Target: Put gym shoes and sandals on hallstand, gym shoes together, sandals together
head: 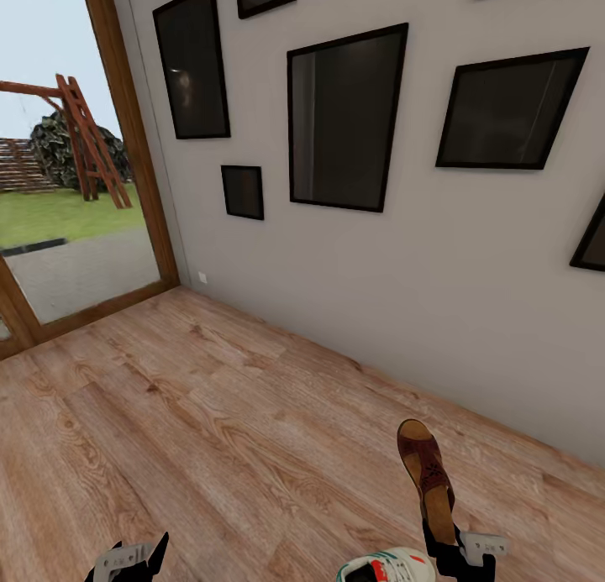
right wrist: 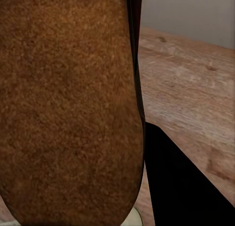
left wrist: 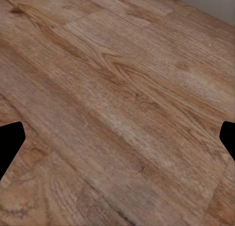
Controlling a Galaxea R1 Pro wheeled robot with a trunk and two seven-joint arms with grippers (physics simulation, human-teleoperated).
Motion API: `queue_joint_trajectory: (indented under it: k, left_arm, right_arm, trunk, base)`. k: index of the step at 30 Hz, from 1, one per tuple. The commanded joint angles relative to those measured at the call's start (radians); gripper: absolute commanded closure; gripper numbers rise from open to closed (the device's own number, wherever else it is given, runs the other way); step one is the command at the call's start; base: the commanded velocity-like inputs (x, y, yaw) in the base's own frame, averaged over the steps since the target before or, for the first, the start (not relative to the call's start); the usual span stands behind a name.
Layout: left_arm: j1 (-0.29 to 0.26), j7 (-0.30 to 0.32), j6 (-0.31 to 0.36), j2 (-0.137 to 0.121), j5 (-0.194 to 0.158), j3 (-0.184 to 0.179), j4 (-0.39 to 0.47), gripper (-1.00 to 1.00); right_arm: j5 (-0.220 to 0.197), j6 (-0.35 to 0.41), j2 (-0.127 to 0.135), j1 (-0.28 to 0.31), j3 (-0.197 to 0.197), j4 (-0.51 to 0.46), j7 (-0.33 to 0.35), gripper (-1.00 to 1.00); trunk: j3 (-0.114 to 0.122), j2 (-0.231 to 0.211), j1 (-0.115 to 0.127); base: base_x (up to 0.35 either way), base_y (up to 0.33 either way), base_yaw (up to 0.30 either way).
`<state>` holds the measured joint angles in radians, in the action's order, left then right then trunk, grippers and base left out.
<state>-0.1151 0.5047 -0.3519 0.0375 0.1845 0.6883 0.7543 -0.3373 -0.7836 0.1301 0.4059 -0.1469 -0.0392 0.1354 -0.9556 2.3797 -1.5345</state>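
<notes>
We held a sandal clamped heel-down in our right claw, lifted off the floor for carrying, our left claw wide and empty, a gym shoe beside.

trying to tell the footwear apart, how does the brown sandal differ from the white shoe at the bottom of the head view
The sandal is dark brown with a tan sole; the sneaker is white with red and green marks. The sandal sticks up from the right pincer, which is shut on its heel end; the sneaker lies low beside that pincer, cut off by the frame edge. Both are over the wood floor.
</notes>
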Motion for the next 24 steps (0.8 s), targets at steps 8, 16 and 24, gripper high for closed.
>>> queue_joint_trajectory:
  k: [8, 16, 24]
  left_arm:
    - [-0.001, 0.006, -0.006, 0.002, 0.010, 0.008, 0.000, -1.00]
    - [-0.001, 0.005, -0.006, 0.002, 0.010, 0.009, 0.000, -1.00]
    - [-0.001, 0.005, -0.006, 0.001, 0.010, 0.010, 0.000, -1.00]
  right_arm:
    - [-0.014, -0.002, 0.000, 0.001, -0.007, 0.001, 0.010, 1.00]
    - [-0.014, -0.002, 0.000, 0.001, -0.007, 0.001, 0.010, 1.00]
    - [-0.014, -0.002, -0.001, 0.001, -0.007, 0.001, 0.010, 1.00]
  trunk:
    - [-0.001, 0.000, 0.000]
    - [-0.001, 0.000, 0.000]
    - [-0.001, 0.000, 0.000]
  base:
    - [0.001, 0.001, -0.188]
    - [0.119, 0.107, -0.259]
    - [0.075, 0.131, -0.097]
